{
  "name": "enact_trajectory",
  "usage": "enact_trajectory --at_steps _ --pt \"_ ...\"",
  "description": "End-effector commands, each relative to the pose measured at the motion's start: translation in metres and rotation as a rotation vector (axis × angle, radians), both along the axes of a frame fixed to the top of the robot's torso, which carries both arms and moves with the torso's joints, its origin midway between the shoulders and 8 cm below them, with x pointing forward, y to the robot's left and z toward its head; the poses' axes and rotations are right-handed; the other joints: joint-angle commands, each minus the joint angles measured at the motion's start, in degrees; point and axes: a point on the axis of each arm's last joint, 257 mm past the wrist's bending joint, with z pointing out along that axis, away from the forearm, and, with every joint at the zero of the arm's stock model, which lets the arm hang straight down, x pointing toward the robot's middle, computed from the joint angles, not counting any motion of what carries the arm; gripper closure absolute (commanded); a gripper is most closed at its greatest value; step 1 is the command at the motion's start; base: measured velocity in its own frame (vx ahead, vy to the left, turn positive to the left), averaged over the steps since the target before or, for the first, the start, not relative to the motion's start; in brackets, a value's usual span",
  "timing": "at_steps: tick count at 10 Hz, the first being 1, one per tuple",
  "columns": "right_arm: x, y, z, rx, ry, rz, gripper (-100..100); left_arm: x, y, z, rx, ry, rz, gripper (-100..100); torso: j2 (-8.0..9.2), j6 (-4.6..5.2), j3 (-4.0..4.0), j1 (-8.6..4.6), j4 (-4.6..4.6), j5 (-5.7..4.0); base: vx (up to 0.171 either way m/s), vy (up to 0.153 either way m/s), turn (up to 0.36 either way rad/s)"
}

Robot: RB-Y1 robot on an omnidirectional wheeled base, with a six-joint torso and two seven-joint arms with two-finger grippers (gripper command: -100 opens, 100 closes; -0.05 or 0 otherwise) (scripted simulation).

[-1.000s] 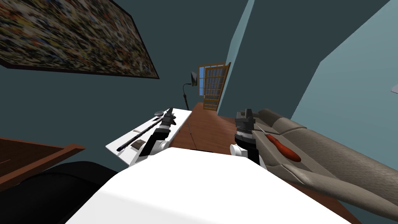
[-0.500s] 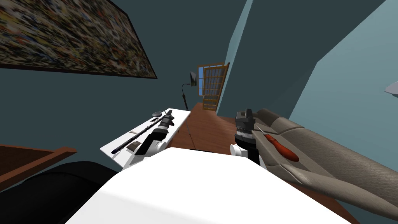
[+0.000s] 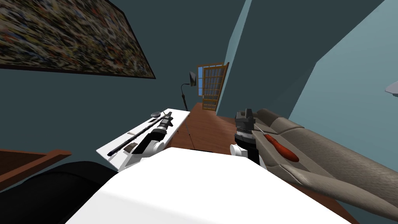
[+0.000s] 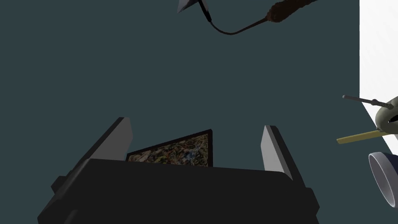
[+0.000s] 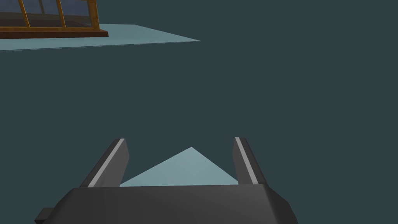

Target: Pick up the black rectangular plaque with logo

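- The white worktop (image 3: 179,116) sits on my left, along the dark wall.
- The plaque (image 3: 131,147) lies flat near the worktop's far end, between a long black rod (image 3: 132,139) and a round dish.
- The left jaws stand apart over the worktop's far end, facing the wall, not far from the plaque.
- The right jaws are apart too, with the right arm (image 3: 245,134) beside the sofa (image 3: 330,163).
- A red-handled screwdriver (image 3: 283,149) lies on the sofa.
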Motion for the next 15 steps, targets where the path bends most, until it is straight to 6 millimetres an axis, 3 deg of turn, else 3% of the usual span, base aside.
enact_trajectory --at_steps 1,8,10,13,15 --pt "0.0 0.0 0.0 0.0 0.0 0.0 0 -0.003 0.01 -0.01 0.001 0.049 0.016 -100 0.0 0.0 0.0 0.0 0.0 0.0 0.037 -0.024 -0.03" --pt "0.0 0.0 0.0 0.0 0.0 0.0 0 -0.017 0.041 -0.056 -0.017 0.254 0.061 -100 -0.06 0.0 -0.03 -0.01 -0.01 0.0 0.04 -0.021 -0.011" --pt "0.0 0.0 0.0 0.0 0.0 0.0 0 -0.019 0.042 -0.066 -0.024 0.291 0.064 -100 -0.12 0.0 -0.07 -0.01 -0.03 0.0 0.037 -0.014 -0.002" --pt "0.0 0.0 0.0 0.0 0.0 0.0 0 -0.033 0.059 -0.087 -0.036 0.395 0.081 -100 -0.07 0.0 -0.04 0.01 -0.02 0.0 0.048 -0.015 -0.013" --pt "0.0 0.0 0.0 0.0 0.0 0.0 0 -0.036 0.059 -0.098 -0.044 0.437 0.084 -100 -0.15 0.0 -0.09 0.01 -0.03 0.0 0.041 -0.009 -0.001"
